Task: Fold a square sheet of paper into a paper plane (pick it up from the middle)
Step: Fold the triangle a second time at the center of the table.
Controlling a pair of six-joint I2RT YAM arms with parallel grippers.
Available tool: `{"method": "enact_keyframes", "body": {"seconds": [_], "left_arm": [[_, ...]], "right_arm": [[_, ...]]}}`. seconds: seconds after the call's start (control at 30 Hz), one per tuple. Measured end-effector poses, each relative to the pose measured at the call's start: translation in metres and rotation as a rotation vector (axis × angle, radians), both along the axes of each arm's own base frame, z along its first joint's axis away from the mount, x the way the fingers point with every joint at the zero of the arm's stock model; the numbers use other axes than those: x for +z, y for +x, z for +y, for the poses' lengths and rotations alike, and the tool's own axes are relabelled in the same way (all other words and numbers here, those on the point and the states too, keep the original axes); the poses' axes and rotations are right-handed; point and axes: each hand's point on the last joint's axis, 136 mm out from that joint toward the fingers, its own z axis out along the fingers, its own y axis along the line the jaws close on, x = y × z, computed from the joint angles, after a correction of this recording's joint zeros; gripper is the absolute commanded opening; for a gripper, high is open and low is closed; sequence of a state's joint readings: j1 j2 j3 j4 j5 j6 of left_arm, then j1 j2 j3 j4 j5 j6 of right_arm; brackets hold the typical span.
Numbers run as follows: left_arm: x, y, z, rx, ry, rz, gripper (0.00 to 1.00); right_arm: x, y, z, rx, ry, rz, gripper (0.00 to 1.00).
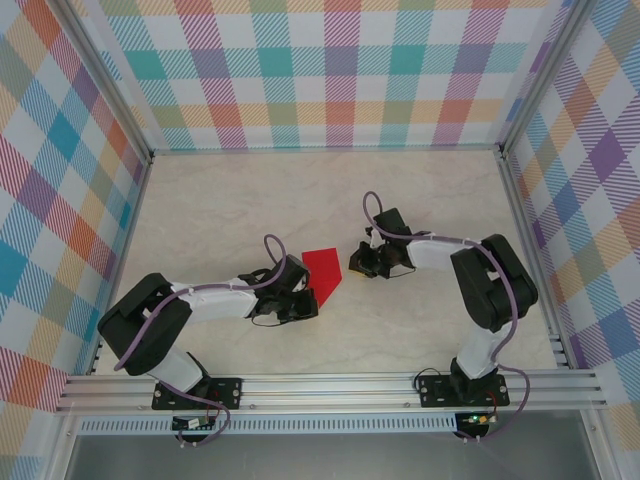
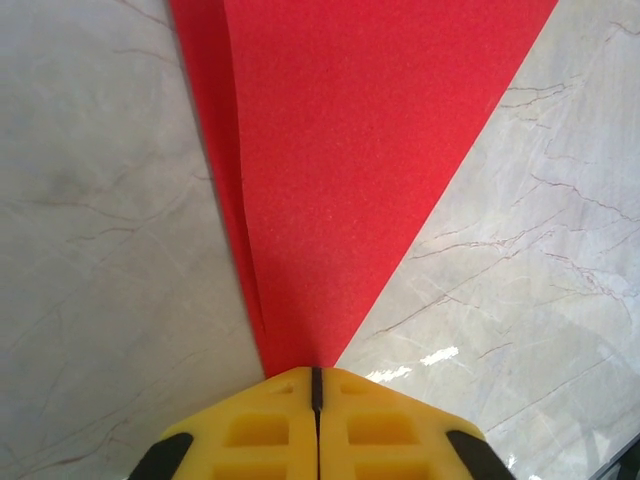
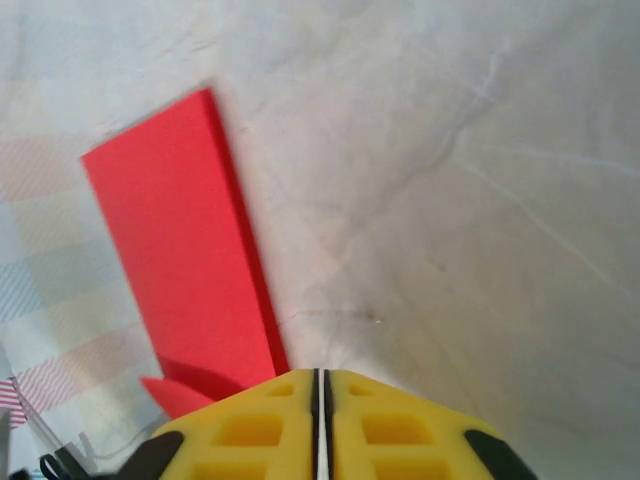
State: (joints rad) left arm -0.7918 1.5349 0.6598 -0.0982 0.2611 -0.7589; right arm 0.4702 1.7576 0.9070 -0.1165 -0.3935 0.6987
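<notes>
The red sheet of paper (image 1: 322, 270) lies folded on the marble table, a flat pointed shape with its tip toward the lower left. In the left wrist view the paper (image 2: 340, 170) narrows to a point that ends right at my left gripper (image 2: 316, 372), whose yellow jaws are pressed together. A folded layer runs along the paper's left edge. In the top view my left gripper (image 1: 306, 299) sits at that tip. My right gripper (image 1: 356, 263) is beside the paper's right edge, jaws nearly touching. The paper (image 3: 180, 250) passes just left of the right gripper (image 3: 320, 374).
Plaid walls (image 1: 330, 70) enclose the table on three sides. An aluminium rail (image 1: 330, 390) runs along the near edge by the arm bases. Bare marble table (image 1: 250, 200) stretches behind the paper and to both sides.
</notes>
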Motion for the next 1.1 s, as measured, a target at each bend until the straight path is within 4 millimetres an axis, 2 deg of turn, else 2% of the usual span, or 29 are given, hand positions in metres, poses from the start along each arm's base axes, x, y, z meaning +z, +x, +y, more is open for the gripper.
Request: {"method": "enact_keyframes", "body": {"seconds": [0.07,0.17,0.2,0.37,0.47,0.67,0.8,1.0,1.1], "left_arm": [[0.002,-0.001,0.002,0.0,0.011,0.003,0.28],[0.015,0.004,0.004,0.01,0.017,-0.034,0.47],[0.023,0.009,0.004,0.019,0.015,-0.057,0.5],[0.055,0.034,0.005,0.084,0.014,-0.18,0.53],[0.056,0.042,0.009,0.111,0.036,-0.209,0.52],[0.037,0.049,0.013,0.118,0.099,-0.192,0.43],[0.023,0.055,0.015,0.111,0.118,-0.177,0.36],[0.014,0.062,0.02,0.11,0.125,-0.167,0.24],[0.006,0.062,0.023,0.109,0.143,-0.153,0.21]], "right_arm": [[0.01,-0.003,-0.001,0.0,0.012,-0.027,0.26],[0.02,-0.008,-0.004,-0.003,0.025,-0.057,0.39],[0.02,-0.01,-0.005,-0.005,0.025,-0.06,0.43],[0.013,-0.021,-0.009,-0.008,0.021,-0.039,0.51],[0.011,-0.025,-0.007,-0.004,0.024,-0.034,0.54],[0.015,-0.027,0.002,0.02,0.047,-0.048,0.57],[0.015,-0.029,0.006,0.028,0.054,-0.043,0.58],[0.009,-0.032,0.011,0.034,0.065,-0.017,0.57],[0.006,-0.035,0.016,0.045,0.077,-0.003,0.56]]}}
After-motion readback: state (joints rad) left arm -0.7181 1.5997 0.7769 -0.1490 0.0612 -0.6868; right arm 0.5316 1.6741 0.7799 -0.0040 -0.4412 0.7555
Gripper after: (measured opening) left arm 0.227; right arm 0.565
